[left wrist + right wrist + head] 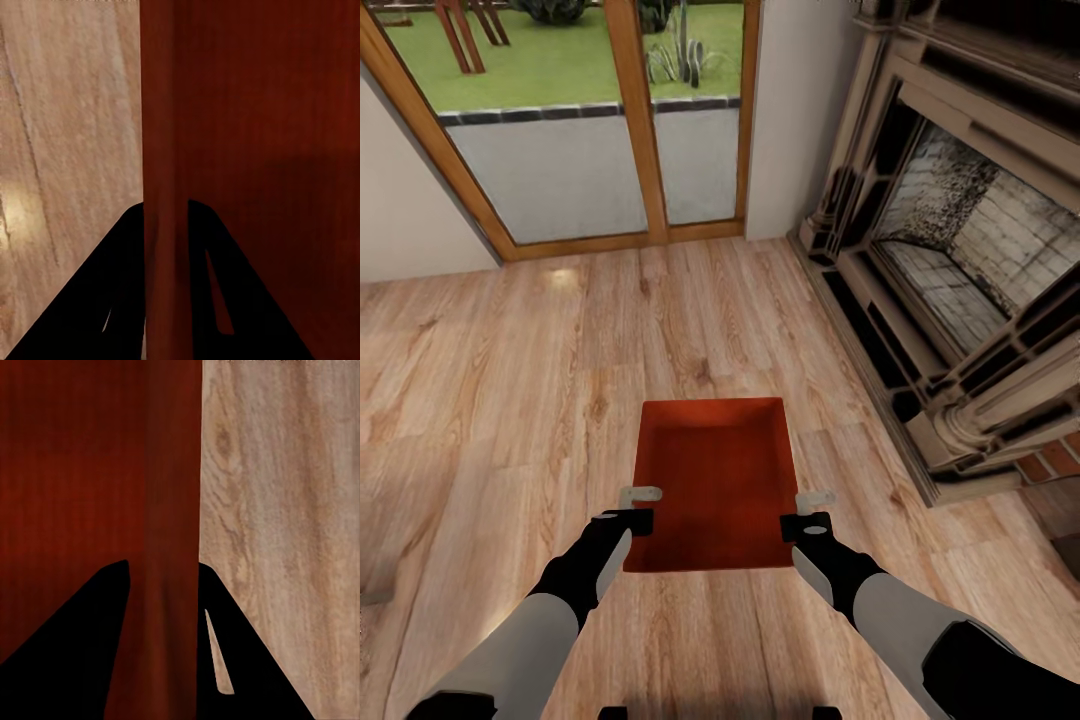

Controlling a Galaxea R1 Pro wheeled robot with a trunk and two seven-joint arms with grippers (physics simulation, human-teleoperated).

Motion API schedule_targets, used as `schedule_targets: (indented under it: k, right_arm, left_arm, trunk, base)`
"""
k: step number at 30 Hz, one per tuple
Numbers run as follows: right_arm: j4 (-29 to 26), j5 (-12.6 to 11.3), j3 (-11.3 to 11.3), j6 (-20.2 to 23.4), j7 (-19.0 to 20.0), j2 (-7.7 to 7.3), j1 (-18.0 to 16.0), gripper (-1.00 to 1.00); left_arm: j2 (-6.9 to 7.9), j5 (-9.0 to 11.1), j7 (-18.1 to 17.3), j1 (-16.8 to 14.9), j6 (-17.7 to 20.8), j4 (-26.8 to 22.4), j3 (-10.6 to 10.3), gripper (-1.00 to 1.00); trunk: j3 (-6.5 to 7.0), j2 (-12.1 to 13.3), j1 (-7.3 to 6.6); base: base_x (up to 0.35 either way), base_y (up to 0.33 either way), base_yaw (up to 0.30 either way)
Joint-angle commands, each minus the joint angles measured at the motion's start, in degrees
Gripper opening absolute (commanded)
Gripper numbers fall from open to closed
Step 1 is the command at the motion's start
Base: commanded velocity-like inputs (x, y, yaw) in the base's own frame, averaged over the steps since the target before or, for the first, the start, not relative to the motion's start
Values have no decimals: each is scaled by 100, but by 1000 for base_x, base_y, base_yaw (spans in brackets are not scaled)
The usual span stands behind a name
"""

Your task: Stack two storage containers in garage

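1. Left: a pale wall section point(405, 200) meets the light wood-plank floor point(510, 380) of the living room.
2. Upper centre: wooden-framed glass doors point(630, 120) show a green lawn point(560, 60) beyond them.
3. Left gripper point(640, 495): it sits at the left side wall of the storage container point(710, 485), near the corner closest to the robot. In the left wrist view, the left gripper point(166, 225) has its two dark fingers point(112, 292) on either side of that upright wall, pinching it.
4. Centre: the orange-red, open-topped container lies over the plank floor between both arms, its long axis pointing toward the doors. Whether it rests on the planks or is lifted off them cannot be told. Its interior appears bare.
5. Right gripper point(815, 498): it sits at the right side wall of the container, opposite the left one. In the right wrist view, the right gripper point(163, 585) straddles the container point(75, 472) wall, one finger point(82, 645) inside and one outside, clamped on it.
6. Right: a fireplace point(960, 270) with a stone surround and a brick-lined firebox stands along the wall, well apart from the container.
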Motion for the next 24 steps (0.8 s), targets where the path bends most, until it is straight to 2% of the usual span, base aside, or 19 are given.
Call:
schedule_targets:
  k: [1,24]
  right_arm:
    - [-85,42,-31,-5,-26,-5,-7,-100]
    - [-85,48,-38,-14,-49,28,-7,-100]
  left_arm:
    - [11,31,76,3,34,8,-37,-100]
    - [10,31,77,3,34,4,-37,-100]
  trunk:
    - [15,40,-23]
    - [428,962,-528]
  base:
    - [0,0,0]
    - [0,0,0]
